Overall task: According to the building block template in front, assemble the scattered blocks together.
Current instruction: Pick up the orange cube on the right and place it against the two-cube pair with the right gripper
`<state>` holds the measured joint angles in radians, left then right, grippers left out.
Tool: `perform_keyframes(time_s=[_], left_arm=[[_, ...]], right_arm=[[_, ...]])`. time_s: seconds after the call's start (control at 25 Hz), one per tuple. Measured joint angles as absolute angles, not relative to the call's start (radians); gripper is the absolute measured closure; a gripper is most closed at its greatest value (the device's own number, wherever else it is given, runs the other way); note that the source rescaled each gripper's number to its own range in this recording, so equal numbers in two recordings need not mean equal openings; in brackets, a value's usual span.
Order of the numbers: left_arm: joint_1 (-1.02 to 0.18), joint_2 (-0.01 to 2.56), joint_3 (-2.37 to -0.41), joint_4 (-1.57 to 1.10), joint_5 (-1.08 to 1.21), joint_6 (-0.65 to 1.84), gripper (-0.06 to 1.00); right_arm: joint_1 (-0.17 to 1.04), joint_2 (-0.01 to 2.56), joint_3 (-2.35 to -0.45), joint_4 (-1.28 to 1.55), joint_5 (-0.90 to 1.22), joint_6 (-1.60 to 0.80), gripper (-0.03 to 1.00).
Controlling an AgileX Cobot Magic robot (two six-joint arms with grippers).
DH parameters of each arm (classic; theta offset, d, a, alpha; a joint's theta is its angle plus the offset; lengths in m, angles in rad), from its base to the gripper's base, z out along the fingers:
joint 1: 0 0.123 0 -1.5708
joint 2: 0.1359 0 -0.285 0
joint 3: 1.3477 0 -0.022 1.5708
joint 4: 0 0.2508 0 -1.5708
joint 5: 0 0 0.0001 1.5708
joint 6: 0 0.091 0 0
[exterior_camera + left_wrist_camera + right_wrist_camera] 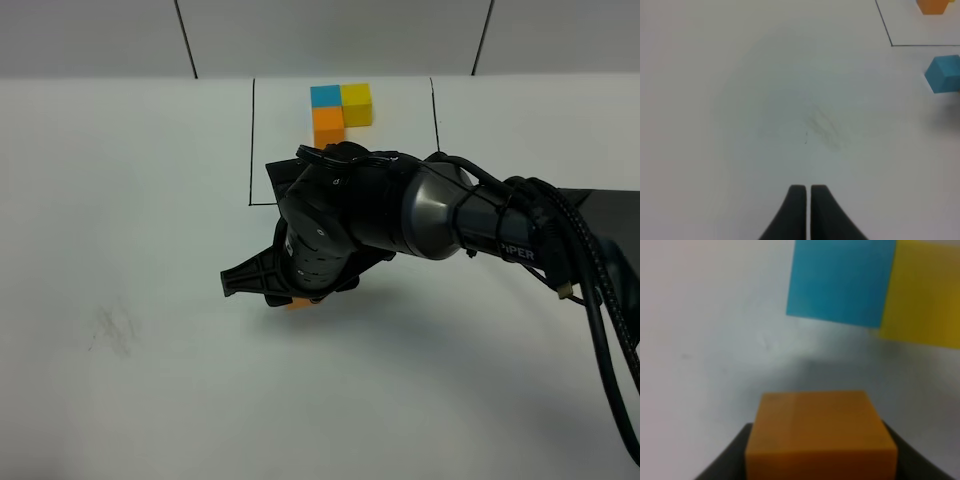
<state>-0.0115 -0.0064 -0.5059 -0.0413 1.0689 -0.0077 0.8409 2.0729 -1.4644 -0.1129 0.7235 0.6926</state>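
Two touch, blue cube [840, 280] and yellow cube [925, 290]; our right end effector [820, 462] clamps the orange cube [820, 430], not yet joined; our left end effector [807, 210] is closed, empty.

Right arm [430, 215]: wrist housing [335, 215] is glossy black, rounded and bulbous, with small round recesses on its face. Behind it sits a smooth dark-grey metallic sleeve, then a black link with white capital lettering [520, 250], of which only "PER" is legible. Cables [590, 275]: black, several, at least one in a woven braided sheath, with a small pale connector [567, 292]. Right gripper [290, 295]: black; the outer finger [248, 280] is a flat triangular piece with open truss ribbing; in the right wrist view the finger sides [727, 462] look matte black and curved. Left gripper [808, 189]: two matte black fingers [795, 215], broad at the base and tapering to squared tips.
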Motion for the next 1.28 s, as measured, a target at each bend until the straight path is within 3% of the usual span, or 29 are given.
perform_keyframes(time_s=[0.48, 1.28], left_arm=[[-0.012, -0.006, -0.506, -0.041, 1.069, -0.008, 0.94], [-0.012, -0.006, -0.506, -0.041, 1.069, -0.008, 0.94]], right_arm=[[0.841, 2.189, -1.630, -0.129, 0.846, 0.711, 0.42], [0.841, 2.194, -1.635, -0.186, 0.831, 0.813, 0.42]])
